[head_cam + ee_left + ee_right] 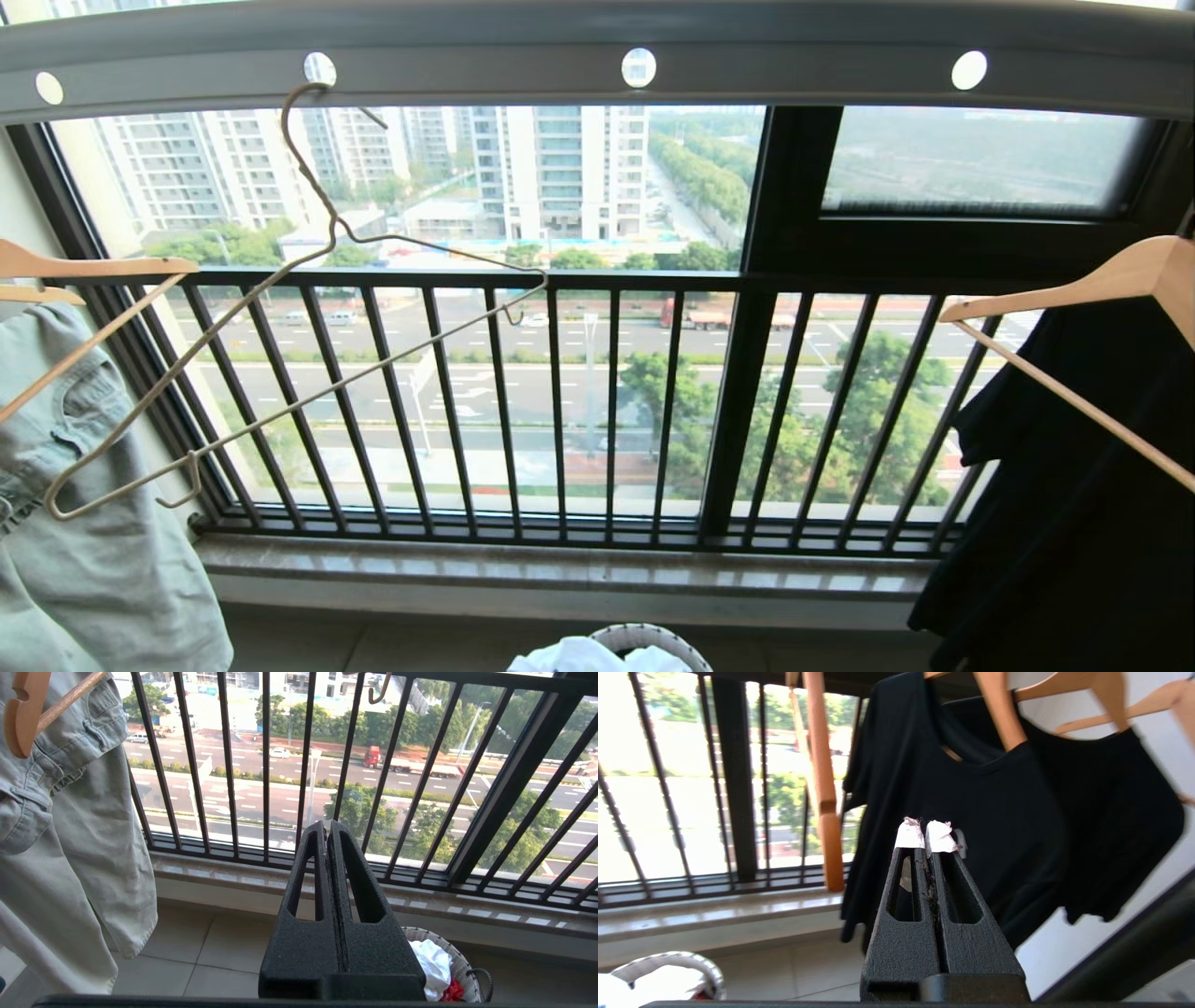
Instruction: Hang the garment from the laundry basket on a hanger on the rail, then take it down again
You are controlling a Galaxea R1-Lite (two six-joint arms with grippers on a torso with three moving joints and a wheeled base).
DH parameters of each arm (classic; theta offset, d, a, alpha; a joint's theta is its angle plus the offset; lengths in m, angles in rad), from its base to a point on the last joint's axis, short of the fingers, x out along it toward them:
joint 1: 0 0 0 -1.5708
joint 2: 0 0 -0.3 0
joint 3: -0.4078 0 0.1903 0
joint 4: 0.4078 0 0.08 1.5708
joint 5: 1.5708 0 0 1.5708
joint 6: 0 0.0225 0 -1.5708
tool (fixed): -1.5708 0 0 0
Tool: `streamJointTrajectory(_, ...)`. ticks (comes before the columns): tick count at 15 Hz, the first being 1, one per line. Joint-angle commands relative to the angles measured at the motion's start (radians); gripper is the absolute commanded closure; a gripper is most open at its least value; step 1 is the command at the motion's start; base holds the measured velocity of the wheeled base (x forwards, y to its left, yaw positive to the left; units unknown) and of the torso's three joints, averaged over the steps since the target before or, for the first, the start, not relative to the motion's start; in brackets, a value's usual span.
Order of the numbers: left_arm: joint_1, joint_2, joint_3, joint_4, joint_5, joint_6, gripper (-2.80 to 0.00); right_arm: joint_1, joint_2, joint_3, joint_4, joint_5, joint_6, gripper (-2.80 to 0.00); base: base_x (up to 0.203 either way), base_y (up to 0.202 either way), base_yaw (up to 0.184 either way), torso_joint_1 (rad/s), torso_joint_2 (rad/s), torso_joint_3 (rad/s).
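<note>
The cream wire hanger [308,308] hangs bare and tilted from a hole in the grey rail [597,56]. The white garment [583,656] lies crumpled in the woven laundry basket [653,637] on the floor below the window; the same garment [432,961] and laundry basket [462,963] show in the left wrist view beside a red cloth [452,991]. My left gripper [326,828] is shut and empty, held above the basket and pointing at the window bars. My right gripper [924,828] is shut and empty, facing the hung black shirts. Neither arm shows in the head view.
Pale trousers [84,523] hang on a wooden hanger [84,266] at the left. Black shirts [1074,485] hang on wooden hangers [1111,275] at the right. The black window guard [560,401] and stone sill [560,565] run across ahead.
</note>
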Motion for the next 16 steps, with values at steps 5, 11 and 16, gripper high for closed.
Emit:
streamJointTrajectory(5, -0.001, -0.027, 0.337, -0.302, 0.001, 0.143, 0.00, -0.006, -0.229, 0.416, -0.138, 0.399, 0.262, 0.00, 0.000, 0.000, 0.000, 0.000, 0.00, 0.000)
streamJointTrajectory(11, -0.001, -0.027, 0.403, -0.333, -0.065, 0.163, 0.00, -0.008, -0.272, 0.672, -0.400, 0.427, 0.156, 0.00, 0.000, 0.000, 0.000, 0.000, 0.00, 0.000)
streamJointTrajectory(16, -0.001, -0.027, 0.403, -0.333, -0.065, 0.130, 0.00, -0.008, -0.271, 0.685, -0.403, 0.435, 0.119, 0.00, 0.000, 0.000, 0.000, 0.000, 0.00, 0.000)
